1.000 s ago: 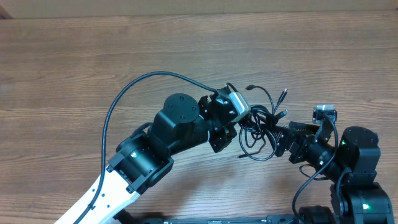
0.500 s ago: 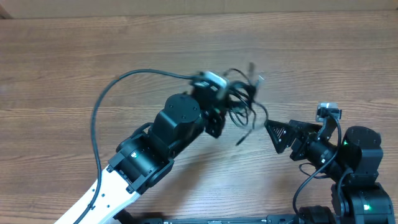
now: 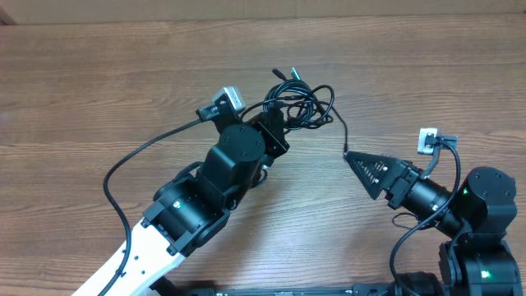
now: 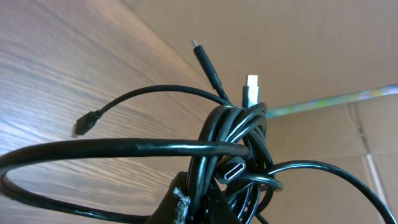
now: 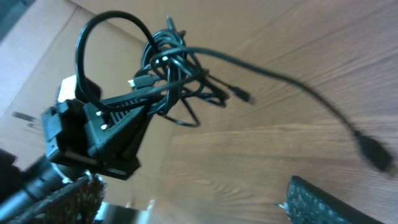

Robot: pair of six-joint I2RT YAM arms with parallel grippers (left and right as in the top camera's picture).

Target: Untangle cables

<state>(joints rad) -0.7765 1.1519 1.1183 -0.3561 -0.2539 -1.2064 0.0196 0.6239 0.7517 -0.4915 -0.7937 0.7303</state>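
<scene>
The cables (image 3: 306,103) form one knotted black bundle, lifted off the wooden table (image 3: 99,74) by my left gripper (image 3: 282,119), which is shut on its lower loops. In the left wrist view the cables (image 4: 239,149) rise from my left gripper (image 4: 202,204), and several plug ends stick out of the knot. A single strand trails from the knot toward my right gripper (image 3: 360,166), ending at a plug near its tip. The right gripper (image 5: 199,205) stands open with nothing between its fingers (image 5: 326,202). From that view the cables (image 5: 171,65) hang ahead, apart from it.
The left arm (image 3: 197,197) stretches from the near left corner. Its thick black feed cable (image 3: 140,152) arcs over the table beside it. A cardboard wall (image 4: 298,43) stands behind the far table edge. The right arm's base (image 3: 481,205) sits at the near right.
My left gripper has carried the bundle toward the far left, away from the right gripper. The right gripper stays open and now has only one trailing strand near it.
</scene>
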